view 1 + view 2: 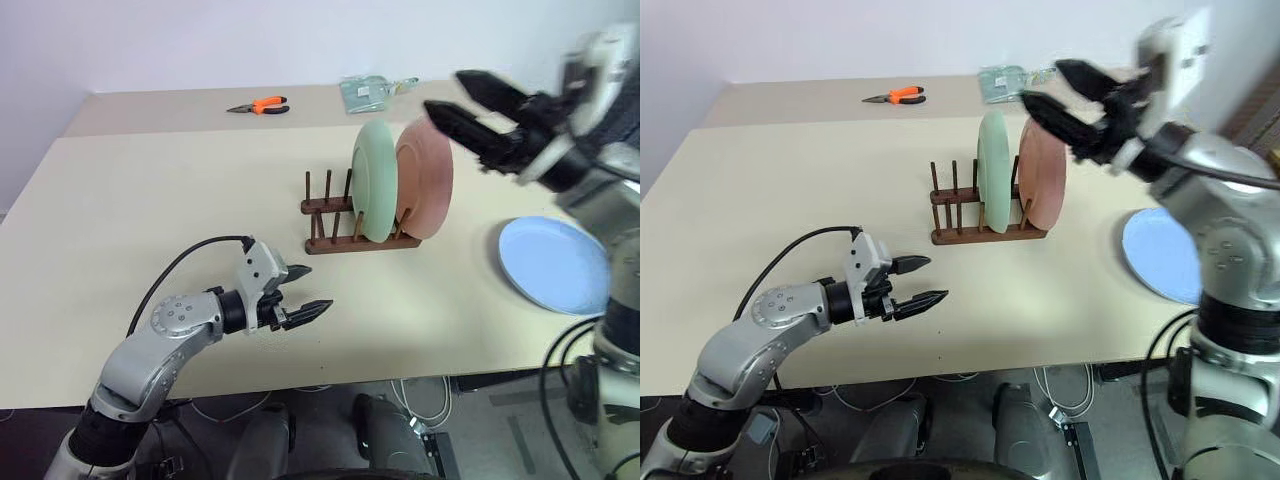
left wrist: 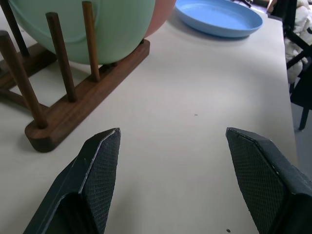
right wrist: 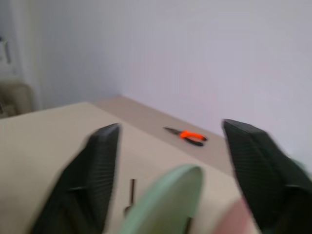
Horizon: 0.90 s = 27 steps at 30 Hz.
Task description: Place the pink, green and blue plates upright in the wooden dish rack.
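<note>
Left gripper point(image 1: 308, 291): two black, cross-hatched fingers spread wide apart and holding nothing, hovering low over the pale beige matte surface point(image 1: 150, 200).
Wooden dish rack point(image 1: 335, 222): small and dark brown, two parallel base bars with slim upright pegs; it stands just ahead of the left fingers. The peg slots nearest them are free.
Green plate point(image 1: 374, 180): round, shallow, matte mint, standing upright on edge between pegs at the rack's far end from the left fingers.
Pink plate point(image 1: 428, 178): same size and shape, matte salmon, upright in the next slot close behind the green one. Its upper rim sits just below the right fingers.
Right gripper point(image 1: 470, 102): raised above the rack, black fingers spread and holding nothing, clear of the pink plate's rim.
Blue plate point(image 1: 553, 263): round, shallow, matte light blue, lying flat on the surface, well apart from the rack and off to the right of it.
Step in hand: likely the blue plate, the last one not racked.
Doing it well: a flat, smooth plate gives little to pinch, so take its raised rim, tilt it upright, and lower it between free pegs without nudging the two standing plates.
</note>
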Each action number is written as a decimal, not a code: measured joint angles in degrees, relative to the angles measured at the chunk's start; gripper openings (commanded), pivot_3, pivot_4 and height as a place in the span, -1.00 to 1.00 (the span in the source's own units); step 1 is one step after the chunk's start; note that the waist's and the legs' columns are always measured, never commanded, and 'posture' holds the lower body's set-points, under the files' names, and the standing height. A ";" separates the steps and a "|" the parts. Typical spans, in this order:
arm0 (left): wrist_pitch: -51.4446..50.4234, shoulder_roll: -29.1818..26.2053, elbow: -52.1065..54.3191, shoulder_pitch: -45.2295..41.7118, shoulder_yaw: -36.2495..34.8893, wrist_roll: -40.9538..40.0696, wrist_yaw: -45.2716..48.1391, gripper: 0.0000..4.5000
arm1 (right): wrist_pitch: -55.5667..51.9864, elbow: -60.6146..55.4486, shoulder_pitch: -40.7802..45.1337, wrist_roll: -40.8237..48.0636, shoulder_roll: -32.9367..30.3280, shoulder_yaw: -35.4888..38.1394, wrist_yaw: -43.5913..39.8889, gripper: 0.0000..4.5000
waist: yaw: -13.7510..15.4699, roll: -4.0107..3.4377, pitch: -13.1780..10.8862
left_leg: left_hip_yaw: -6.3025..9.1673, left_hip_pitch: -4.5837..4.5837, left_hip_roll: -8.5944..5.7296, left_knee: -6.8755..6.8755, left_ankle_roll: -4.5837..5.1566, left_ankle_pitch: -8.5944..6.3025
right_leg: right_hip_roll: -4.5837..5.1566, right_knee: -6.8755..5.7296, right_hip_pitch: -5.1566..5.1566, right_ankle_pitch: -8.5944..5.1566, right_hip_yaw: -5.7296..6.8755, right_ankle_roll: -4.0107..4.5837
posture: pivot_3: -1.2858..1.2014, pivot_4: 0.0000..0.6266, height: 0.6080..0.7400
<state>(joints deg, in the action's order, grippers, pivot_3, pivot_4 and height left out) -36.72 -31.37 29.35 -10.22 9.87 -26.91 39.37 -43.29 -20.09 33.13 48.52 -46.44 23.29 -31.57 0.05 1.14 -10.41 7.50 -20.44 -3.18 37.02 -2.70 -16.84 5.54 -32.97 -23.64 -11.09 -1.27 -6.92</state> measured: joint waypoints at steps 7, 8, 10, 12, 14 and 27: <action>0.23 2.33 -2.30 -2.64 4.37 1.27 1.92 0.59 | 2.71 4.23 -28.29 -13.49 -6.55 4.97 -3.30 0.99 | 0.70 -0.03 0.00 | -0.12 -0.01 0.00 0.01 0.04 -0.02 | 0.03 -0.01 0.00 -0.02 -0.04 -0.02 | 0.03 -0.52 1.00; 0.23 2.44 -2.51 -3.10 5.08 1.62 2.17 0.59 | 3.12 4.54 -31.44 -15.93 -6.51 3.22 -3.27 0.99 | 0.45 -0.11 -0.02 | -0.26 0.00 0.01 0.01 0.04 -0.02 | 0.04 -0.04 -0.03 -0.01 -0.13 -0.02 | 0.03 -0.52 1.00; 0.48 3.07 -2.53 -3.78 5.56 2.03 2.45 0.59 | 4.34 5.75 -33.60 -20.01 -6.35 -0.53 -2.23 0.99 | -0.12 -0.18 -0.05 | -0.43 -0.03 0.06 0.00 0.04 -0.04 | 0.04 -0.08 0.05 -0.01 -0.20 -0.02 | 0.03 -0.52 1.00; 0.94 3.37 -2.54 -4.17 5.74 2.25 2.82 0.59 | 5.04 8.51 -33.50 -23.87 -5.74 -3.76 -0.28 0.99 | -0.70 -0.18 -0.04 | -0.43 0.02 0.09 0.00 0.03 -0.05 | 0.04 -0.06 0.12 -0.02 -0.15 -0.01 | 0.03 -0.52 1.00; 0.99 3.34 -2.60 -4.15 5.75 2.54 2.97 0.59 | 5.07 11.64 -33.02 -26.59 -4.20 -5.71 1.41 0.76 | -0.84 -0.17 -0.06 | -0.42 0.02 0.11 0.00 0.04 -0.06 | 0.03 -0.05 0.10 -0.03 -0.13 -0.01 | 0.03 -0.52 1.00; 1.31 2.53 -2.83 -3.25 5.05 3.90 2.96 0.59 | 9.92 18.05 -24.74 -35.49 -0.50 -10.81 5.40 -0.99 | -0.78 -0.10 -0.08 | -0.31 0.08 0.05 0.12 0.08 -0.06 | 0.04 -0.05 0.03 -0.01 -0.14 -0.03 | 0.03 -0.52 1.00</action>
<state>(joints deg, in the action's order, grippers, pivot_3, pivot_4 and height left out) -35.41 -28.84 26.52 -13.47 14.92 -23.00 42.32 -33.37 -2.04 8.40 13.03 -46.94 12.48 -26.17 -0.73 1.04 -10.49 7.19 -20.36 -3.13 37.14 -2.62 -16.89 5.58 -33.02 -23.61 -11.10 -1.41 -6.95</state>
